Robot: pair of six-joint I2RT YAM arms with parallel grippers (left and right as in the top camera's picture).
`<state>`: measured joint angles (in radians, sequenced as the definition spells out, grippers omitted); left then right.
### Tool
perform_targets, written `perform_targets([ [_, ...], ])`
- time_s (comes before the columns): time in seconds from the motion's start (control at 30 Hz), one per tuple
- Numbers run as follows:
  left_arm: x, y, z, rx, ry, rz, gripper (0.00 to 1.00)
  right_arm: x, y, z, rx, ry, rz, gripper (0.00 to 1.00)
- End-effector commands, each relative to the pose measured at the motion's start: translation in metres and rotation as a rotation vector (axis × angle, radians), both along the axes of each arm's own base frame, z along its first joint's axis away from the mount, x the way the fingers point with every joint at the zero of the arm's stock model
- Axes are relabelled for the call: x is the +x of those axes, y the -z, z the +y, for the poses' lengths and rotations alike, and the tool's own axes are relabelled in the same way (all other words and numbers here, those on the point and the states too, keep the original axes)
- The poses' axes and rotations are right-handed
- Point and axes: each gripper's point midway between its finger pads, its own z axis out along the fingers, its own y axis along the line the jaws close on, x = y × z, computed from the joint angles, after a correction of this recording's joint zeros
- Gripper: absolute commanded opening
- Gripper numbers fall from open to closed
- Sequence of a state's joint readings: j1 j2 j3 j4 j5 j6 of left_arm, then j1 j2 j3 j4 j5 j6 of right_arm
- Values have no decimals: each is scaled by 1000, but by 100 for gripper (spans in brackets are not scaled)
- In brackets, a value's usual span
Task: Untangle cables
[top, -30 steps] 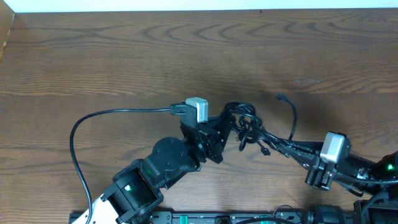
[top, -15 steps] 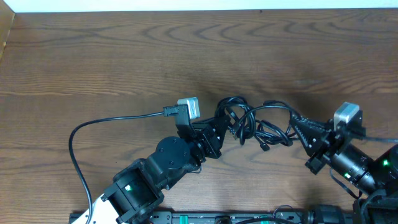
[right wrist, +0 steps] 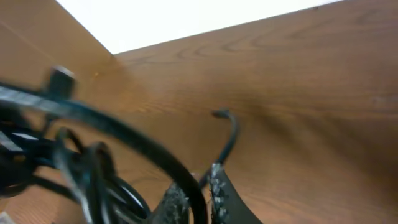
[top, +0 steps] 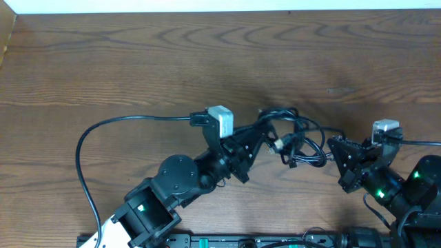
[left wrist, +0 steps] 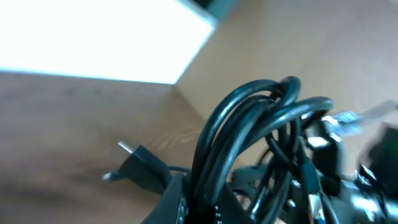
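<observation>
Cables [top: 296, 136]: knotted clump slung between both grippers | left gripper [top: 264, 136]: clamped on bundle, has shifted rightward | right gripper [top: 335, 147]: pinching one strand (gap widened slightly) | loops slacker, knot apparently still unpicked

Wood surface, pale border
Brown wood-grain tabletop [top: 138, 62] runs to a white strip [top: 207, 5] at its far edge; a wooden side panel [top: 5, 38] borders its left.
</observation>
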<state>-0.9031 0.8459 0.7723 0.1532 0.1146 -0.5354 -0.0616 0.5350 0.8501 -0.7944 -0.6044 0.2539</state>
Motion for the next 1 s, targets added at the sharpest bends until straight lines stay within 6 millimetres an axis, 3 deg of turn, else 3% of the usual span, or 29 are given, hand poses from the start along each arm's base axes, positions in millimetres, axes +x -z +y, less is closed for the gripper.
perform_targets([
  [0.0, -18, -24, -2, 40, 94, -211, 7, 1, -1, -8, -25, 49, -2, 17],
  [0.07, -18, -23, -2, 41, 94, -211, 8, 1, -1, -8, -25, 49, 1, 25],
  [0.1, -18, -23, -2, 41, 94, -211, 8, 1, -1, -8, -25, 49, 1, 56],
  [0.13, -18, -23, -2, 42, 94, -210, 7, 1, -1, -8, -24, 49, 1, 99],
  [0.3, -10, -21, 2, 51, 42, -199, 7, -1, -1, -5, -16, 31, 0, 99],
  [0.5, 14, -1, 20, 122, -122, -133, 8, -23, -13, 29, -57, -266, -138, 99],
  [0.7, 29, 9, 36, 141, -248, -76, 8, -32, -6, 34, -130, -348, -180, 99],
  [0.83, 30, 9, 38, 138, -262, -69, 7, -32, -5, 33, -142, -351, -183, 99],
  [0.97, 20, 13, 24, 135, -163, -57, 7, -29, -9, 33, -158, -349, -213, 99],
])
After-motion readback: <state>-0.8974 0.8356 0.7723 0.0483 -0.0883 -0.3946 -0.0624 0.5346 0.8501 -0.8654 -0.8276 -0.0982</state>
